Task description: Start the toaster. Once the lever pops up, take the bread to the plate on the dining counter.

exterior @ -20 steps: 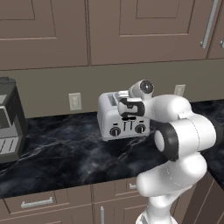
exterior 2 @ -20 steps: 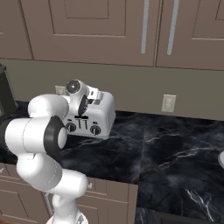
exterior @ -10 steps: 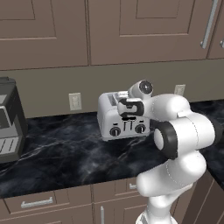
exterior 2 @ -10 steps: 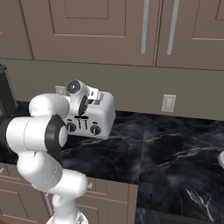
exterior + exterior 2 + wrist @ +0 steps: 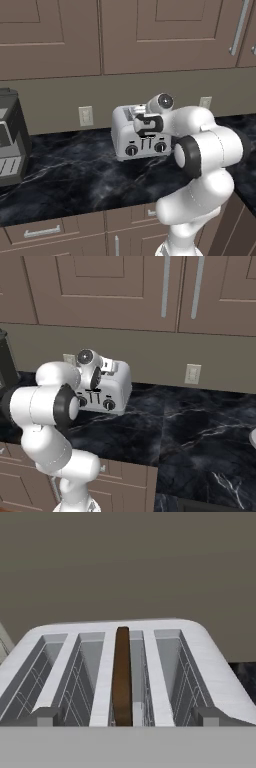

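Toaster [image 5: 131,135], a boxy silver-grey four-slot appliance with two black round knobs and small black sliders across its front face, is seen standing on the black marble worktop [image 5: 75,177] with white veins, close to the taupe back wall. A thin dark brown slice of bread [image 5: 121,672] is seen edge-on in the hand view, held upright in the third slot counted from the left of that view, its top edge rising slightly above the slot rim; the other three slots are seen bare, with wire guides inside. The white arm's gripper [image 5: 146,125] is positioned directly over the toaster's top, pointing down along the slots. The fingers [image 5: 47,717] are spread wide apart and released, one at each lower corner of the hand view, with nothing grasped between them; the bread lies between them but is touched by neither. A larger dark grey boxy appliance [image 5: 11,137] is seen at the far left of the worktop, well apart from the toaster. Two white wall sockets [image 5: 86,115] are set in the back wall on either side of the toaster. Taupe upper cabinets [image 5: 100,291] with vertical silver handles are hung above
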